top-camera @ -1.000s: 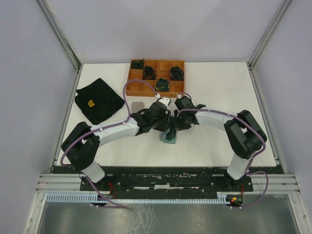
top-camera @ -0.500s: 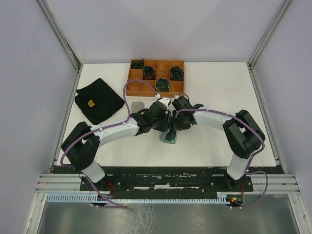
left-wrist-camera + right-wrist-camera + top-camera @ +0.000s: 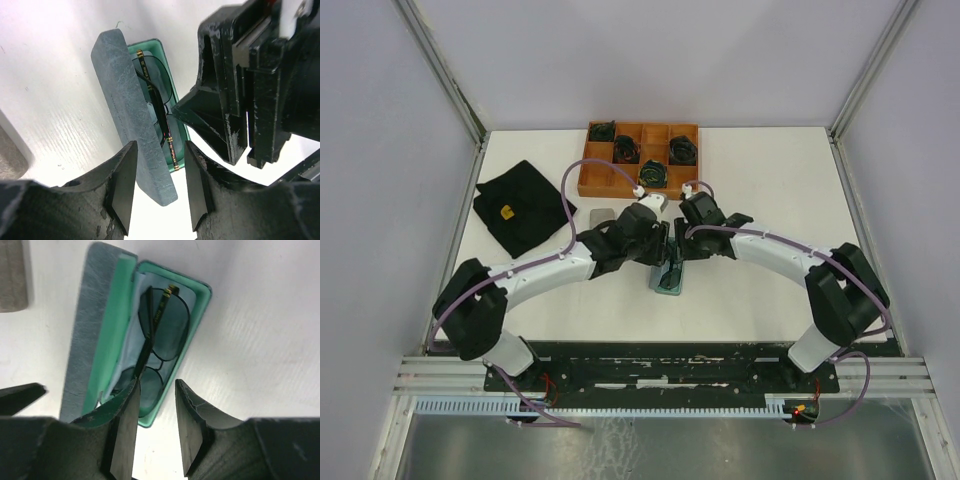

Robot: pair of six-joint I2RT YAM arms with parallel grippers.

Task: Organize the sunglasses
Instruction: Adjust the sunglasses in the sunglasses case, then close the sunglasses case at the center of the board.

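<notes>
Sunglasses (image 3: 162, 325) lie in the open case (image 3: 95, 315), left fingers (image 3: 122, 192) and right fingers (image 3: 125, 435) poised above, released

A robotics lab cell: white table (image 3: 775, 185) boxed in by aluminium-framed panels (image 3: 375, 150)

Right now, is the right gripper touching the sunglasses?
Cannot tell. In the right wrist view the right gripper overlaps the sunglasses lying in the open case, but neither contact nor a gap shows plainly.
</notes>
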